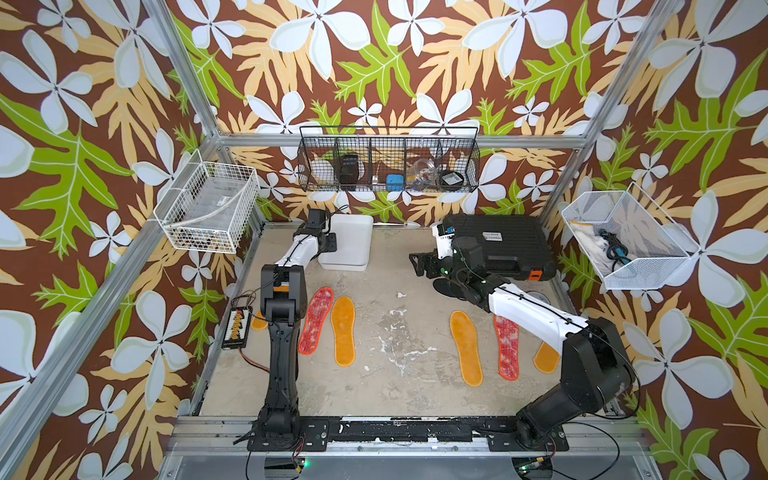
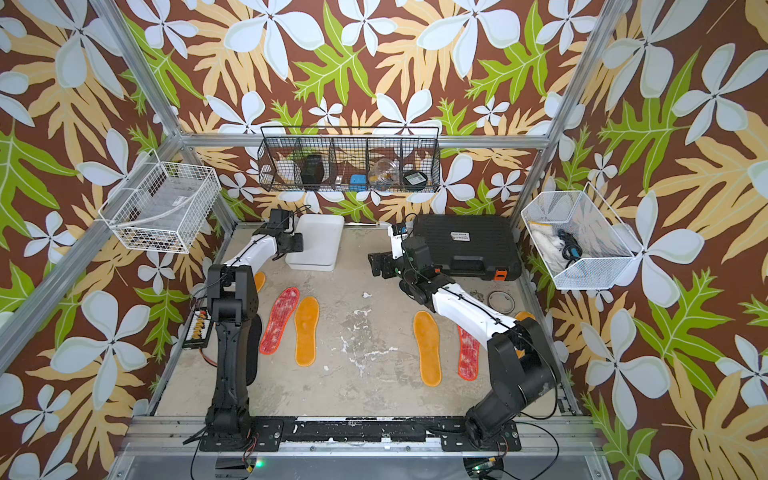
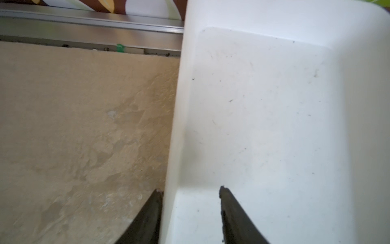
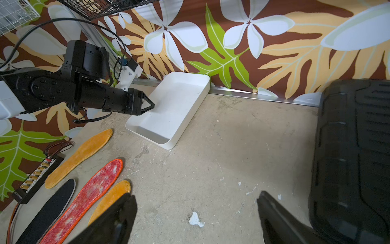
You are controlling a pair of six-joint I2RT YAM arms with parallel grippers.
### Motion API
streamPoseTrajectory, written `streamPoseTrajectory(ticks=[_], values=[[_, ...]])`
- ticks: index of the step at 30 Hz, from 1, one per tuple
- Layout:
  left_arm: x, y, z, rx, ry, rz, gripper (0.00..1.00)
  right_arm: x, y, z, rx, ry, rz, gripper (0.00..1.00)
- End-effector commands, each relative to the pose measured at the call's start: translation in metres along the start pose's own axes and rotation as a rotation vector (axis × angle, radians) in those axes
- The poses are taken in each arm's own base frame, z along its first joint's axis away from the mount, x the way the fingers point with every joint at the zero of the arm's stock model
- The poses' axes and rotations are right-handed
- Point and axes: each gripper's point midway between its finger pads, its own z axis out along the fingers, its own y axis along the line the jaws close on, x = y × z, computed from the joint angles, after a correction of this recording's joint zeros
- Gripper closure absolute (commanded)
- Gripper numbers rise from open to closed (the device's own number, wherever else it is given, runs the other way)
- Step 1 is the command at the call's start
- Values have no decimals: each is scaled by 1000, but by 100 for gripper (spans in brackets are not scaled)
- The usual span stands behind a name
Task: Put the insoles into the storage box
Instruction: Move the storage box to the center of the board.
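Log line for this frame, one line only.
left claw: open, straddling storage box side wall | right claw: open, empty, above tabletop | storage box: empty | insoles: on tabletop

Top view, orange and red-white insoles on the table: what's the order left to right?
part-hidden orange insole → red-white insole → orange insole → second orange insole → second red-white insole → last orange insole, partly covered

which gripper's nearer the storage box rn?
Left. The left gripper has its jaws astride the storage box wall; the right gripper hangs apart, beside the black case.
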Motion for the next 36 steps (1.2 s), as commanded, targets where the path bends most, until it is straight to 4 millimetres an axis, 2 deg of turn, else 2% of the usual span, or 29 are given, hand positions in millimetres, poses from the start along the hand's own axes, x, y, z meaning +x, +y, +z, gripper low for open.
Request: streamPoseTrajectory(ticks=[1, 4, 8, 12, 14, 16, 21, 24, 28, 30, 32, 34, 36], values=[[9, 4, 3, -28, 23, 4, 50, -2, -1, -6, 10, -6, -1, 7], [12, 11, 5, -73, 26, 4, 47, -1, -1, -11, 13, -8, -2, 6], [13, 13, 0, -95, 41, 9, 51, 6, -5, -14, 28, 2, -4, 6], [-13, 4, -44, -105, -89, 33, 54, 10, -11, -16, 61, 15, -11, 6], [-20, 5, -52, -87, -115, 22, 48, 10, -12, -17, 70, 16, -15, 6], [-18, 9, -42, -105, -72, 38, 37, 8, -11, -19, 69, 13, -17, 5], [3, 10, 5, -102, 50, 60, 35, 5, -10, -29, 66, 1, -20, 5], [17, 9, 22, -93, 81, 57, 36, 4, -11, -35, 74, -8, -27, 5], [25, 7, 25, -83, 95, 46, 54, 2, -15, -40, 100, -15, -40, 5], [25, 7, 20, -85, 93, 33, 75, 2, -16, -41, 105, -14, -42, 5], [20, 4, 7, -81, 78, 18, 90, 1, -15, -42, 102, -17, -39, 5], [16, -1, -9, -82, 60, 5, 99, 0, -14, -42, 101, -17, -32, 5], [15, -4, -26, -90, 46, -29, 100, 0, -15, -43, 107, -15, -22, 5]])
